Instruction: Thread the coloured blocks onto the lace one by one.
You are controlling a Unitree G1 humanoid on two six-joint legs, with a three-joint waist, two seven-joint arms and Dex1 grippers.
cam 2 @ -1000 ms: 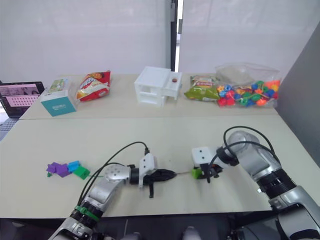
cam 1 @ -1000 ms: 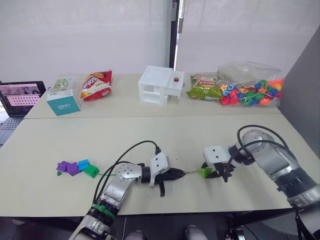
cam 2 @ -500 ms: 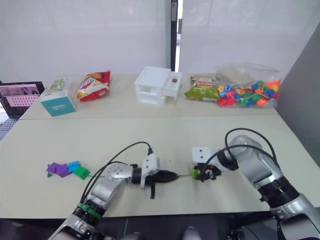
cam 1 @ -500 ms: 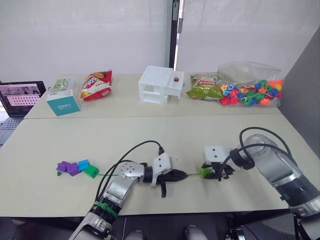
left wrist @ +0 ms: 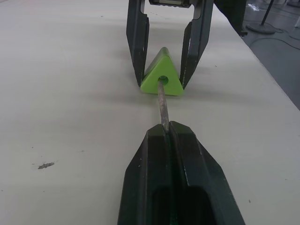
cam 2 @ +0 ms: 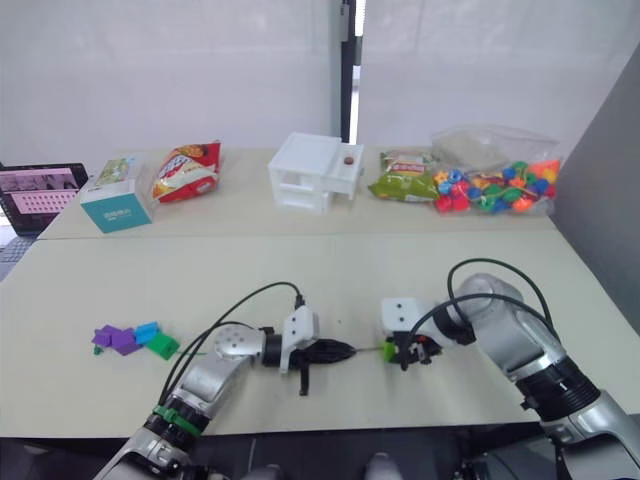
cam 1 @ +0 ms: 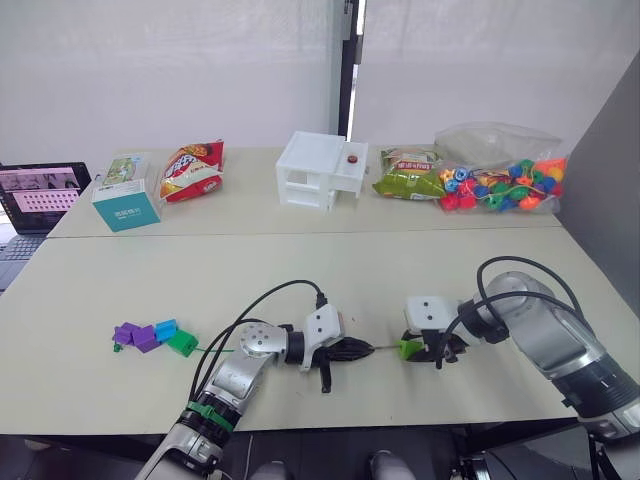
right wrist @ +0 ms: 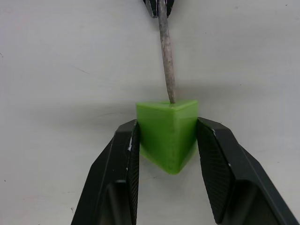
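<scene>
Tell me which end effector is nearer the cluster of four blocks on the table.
Left. The left end effector sits partway across from the cluster of four blocks; the right end effector lies beyond it, holding the light green block.

- Light green block [right wrist: 168,132], triangular face; grey lace tip [left wrist: 162,102] at its hole.
- Lace [cam 1: 212,349] cord: green.
- Blocks on bench [cam 1: 156,335]: purple, blue, dark green.
- Bench [cam 1: 300,270]: pale cream.
- Both grippers' fingers [right wrist: 221,178]: black.
- Bagged beads [cam 1: 505,188]: red, orange, blue, green.

Blocks: five — two purple [cam 1: 133,334], blue [cam 1: 166,328], dark green [cam 1: 183,342], light green [left wrist: 162,73]; lace [left wrist: 162,102]: one.
</scene>
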